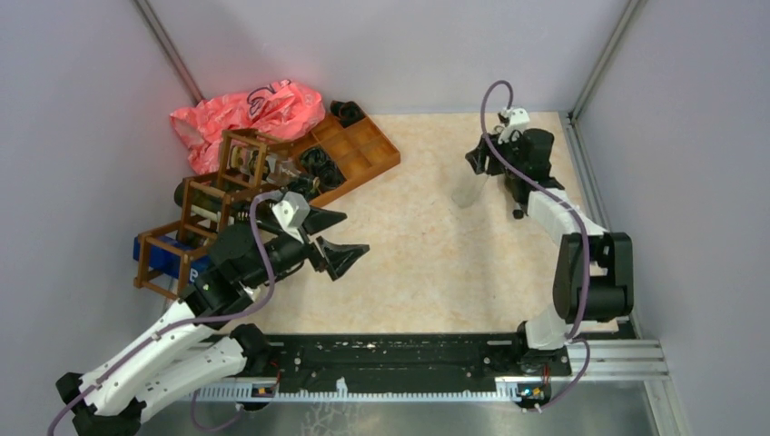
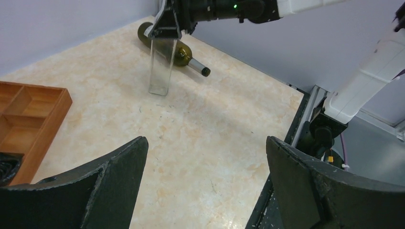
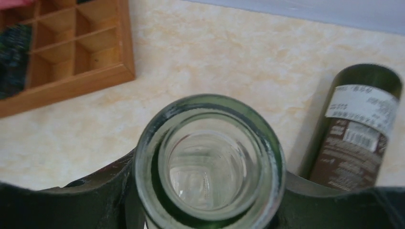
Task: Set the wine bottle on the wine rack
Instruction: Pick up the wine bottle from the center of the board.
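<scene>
A clear, square-sided wine bottle point(image 2: 161, 67) is held upright in my right gripper, over the right part of the table point(image 1: 436, 263). My right gripper point(image 3: 208, 191) has it from the side, one finger on each side of its round mouth point(image 3: 208, 160). A dark green labelled wine bottle point(image 3: 356, 129) lies on its side just to the right of it point(image 2: 184, 53). The dark brown wine rack point(image 1: 213, 195) stands at the left wall. My left gripper point(image 1: 354, 232) hovers beside the rack, open and empty, pointing across the table point(image 2: 206, 143).
An orange-brown compartmented tray point(image 1: 359, 150) lies at the back left, next to the rack, with dark items in some cells. A pink plastic bag point(image 1: 245, 113) sits in the back left corner. A blue object point(image 1: 159, 254) lies under the rack's near end.
</scene>
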Controlling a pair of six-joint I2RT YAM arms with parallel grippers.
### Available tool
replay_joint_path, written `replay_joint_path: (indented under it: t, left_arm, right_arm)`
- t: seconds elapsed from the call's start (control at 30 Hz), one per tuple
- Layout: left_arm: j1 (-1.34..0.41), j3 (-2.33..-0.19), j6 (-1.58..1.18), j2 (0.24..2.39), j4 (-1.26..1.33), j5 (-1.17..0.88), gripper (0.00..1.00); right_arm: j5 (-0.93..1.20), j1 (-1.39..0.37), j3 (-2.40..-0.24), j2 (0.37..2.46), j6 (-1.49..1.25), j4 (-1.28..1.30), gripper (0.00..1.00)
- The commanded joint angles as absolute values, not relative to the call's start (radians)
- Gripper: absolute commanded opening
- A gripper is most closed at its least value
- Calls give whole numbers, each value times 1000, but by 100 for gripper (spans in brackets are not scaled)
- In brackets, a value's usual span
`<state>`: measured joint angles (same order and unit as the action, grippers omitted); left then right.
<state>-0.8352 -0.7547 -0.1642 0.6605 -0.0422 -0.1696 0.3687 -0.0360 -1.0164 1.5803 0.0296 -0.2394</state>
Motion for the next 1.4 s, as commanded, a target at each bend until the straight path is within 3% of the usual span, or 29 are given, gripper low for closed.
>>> replay_joint_path:
  t: [0.0, 0.17, 0.53, 0.73, 1.37]
  left_arm:
    - [-832, -714, -207, 664, -8, -199, 99]
    - [-831, -682, -238, 692, 25, -204, 99]
    - [-832, -651, -252, 726, 32, -237, 99]
    - [-831, -607, -211, 718, 59, -223, 99]
    - [-831, -586, -51, 864, 85, -299, 99]
  right_arm:
    - [483, -37, -987, 1408, -355, -331, 0]
    - [594, -63, -753, 1270, -766, -634, 0]
    - [399, -279, -470, 1035, -1014, -681, 0]
    - [255, -361, -403, 956, -1034, -619, 0]
    - [207, -411, -298, 984, -1167, -686, 0]
